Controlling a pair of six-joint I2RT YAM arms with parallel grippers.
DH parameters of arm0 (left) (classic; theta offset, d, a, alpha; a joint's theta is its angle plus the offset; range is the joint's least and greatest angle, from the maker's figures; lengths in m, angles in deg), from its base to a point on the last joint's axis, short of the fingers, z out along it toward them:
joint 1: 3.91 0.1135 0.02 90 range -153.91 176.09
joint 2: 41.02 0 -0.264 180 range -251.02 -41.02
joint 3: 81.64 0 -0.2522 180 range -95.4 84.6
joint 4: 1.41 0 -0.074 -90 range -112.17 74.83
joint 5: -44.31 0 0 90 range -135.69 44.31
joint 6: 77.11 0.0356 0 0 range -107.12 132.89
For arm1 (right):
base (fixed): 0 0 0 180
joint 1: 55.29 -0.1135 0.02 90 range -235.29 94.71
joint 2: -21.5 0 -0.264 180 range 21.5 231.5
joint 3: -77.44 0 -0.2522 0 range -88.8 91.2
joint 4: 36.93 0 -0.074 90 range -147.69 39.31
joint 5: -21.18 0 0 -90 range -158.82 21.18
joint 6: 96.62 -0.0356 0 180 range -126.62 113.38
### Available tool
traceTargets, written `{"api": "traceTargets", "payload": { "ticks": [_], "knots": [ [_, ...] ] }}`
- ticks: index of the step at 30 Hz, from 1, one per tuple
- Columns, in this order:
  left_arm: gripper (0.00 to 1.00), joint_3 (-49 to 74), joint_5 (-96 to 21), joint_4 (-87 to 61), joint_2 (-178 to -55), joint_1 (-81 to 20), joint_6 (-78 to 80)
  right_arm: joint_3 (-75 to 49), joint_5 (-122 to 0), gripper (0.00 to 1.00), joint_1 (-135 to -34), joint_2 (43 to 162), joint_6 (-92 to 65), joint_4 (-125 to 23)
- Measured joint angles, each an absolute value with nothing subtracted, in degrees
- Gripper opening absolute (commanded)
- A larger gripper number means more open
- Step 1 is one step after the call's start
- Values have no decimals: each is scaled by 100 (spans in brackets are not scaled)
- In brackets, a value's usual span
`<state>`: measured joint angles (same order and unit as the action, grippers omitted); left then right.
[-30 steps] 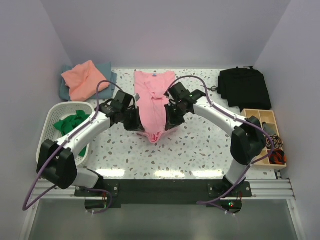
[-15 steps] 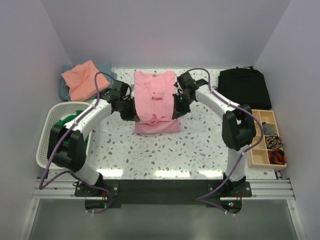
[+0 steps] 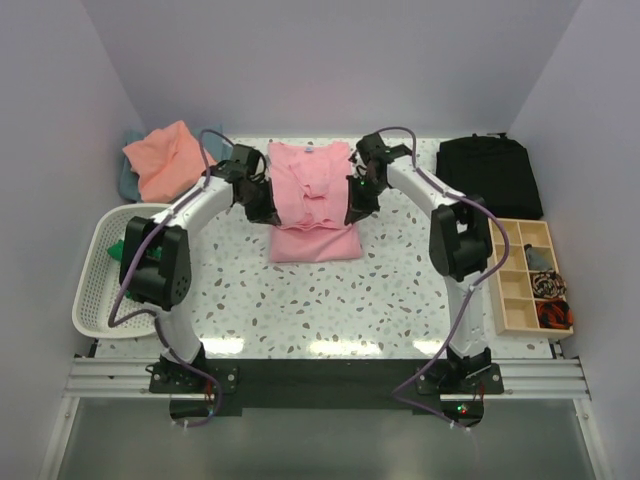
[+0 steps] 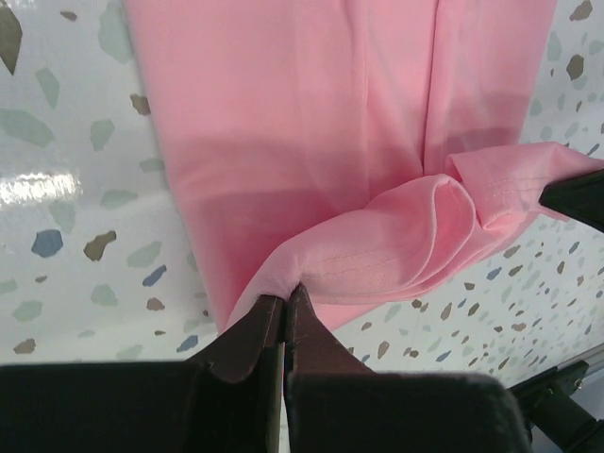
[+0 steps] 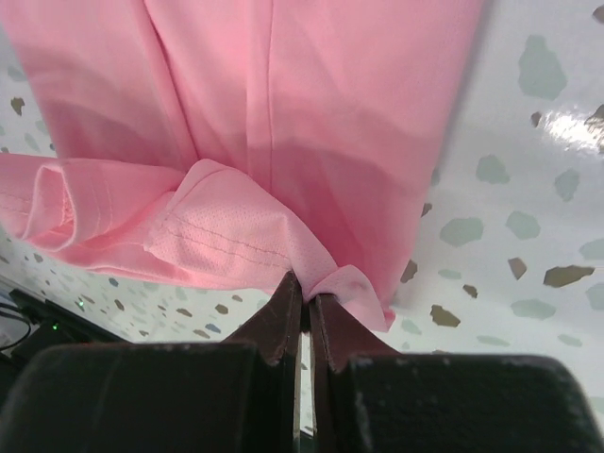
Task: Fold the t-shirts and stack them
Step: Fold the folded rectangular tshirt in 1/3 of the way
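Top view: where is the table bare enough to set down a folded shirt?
Widest bare patch: the speckled table between the pink shirt and the near edge. Crowded: back left with the salmon shirt, left with the basket, right with black cloth and wooden tray.

There are no words, numbers or signs to read, not on the pink t-shirt (image 3: 312, 232) and not on anything else
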<state>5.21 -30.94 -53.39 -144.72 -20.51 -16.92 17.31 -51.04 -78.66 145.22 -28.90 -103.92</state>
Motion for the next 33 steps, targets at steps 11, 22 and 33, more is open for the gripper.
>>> {"api": "traceTargets", "payload": {
  "ticks": [11, 22, 33],
  "knots": [
    [35, 9, -3096, -5142, -15283, -1917, -1635, 2356, -5122, 44, -7617, 15259, -2718, -10521],
    [60, -489, -3656, -5124, -15451, -1782, -1394, 2874, -5557, 67, -7095, 15344, -2521, -10412],
    [57, -17, -2218, -5072, -15103, -1782, -1300, 2756, -5084, 67, -7353, 14973, -2495, -10729]
  ]
}}
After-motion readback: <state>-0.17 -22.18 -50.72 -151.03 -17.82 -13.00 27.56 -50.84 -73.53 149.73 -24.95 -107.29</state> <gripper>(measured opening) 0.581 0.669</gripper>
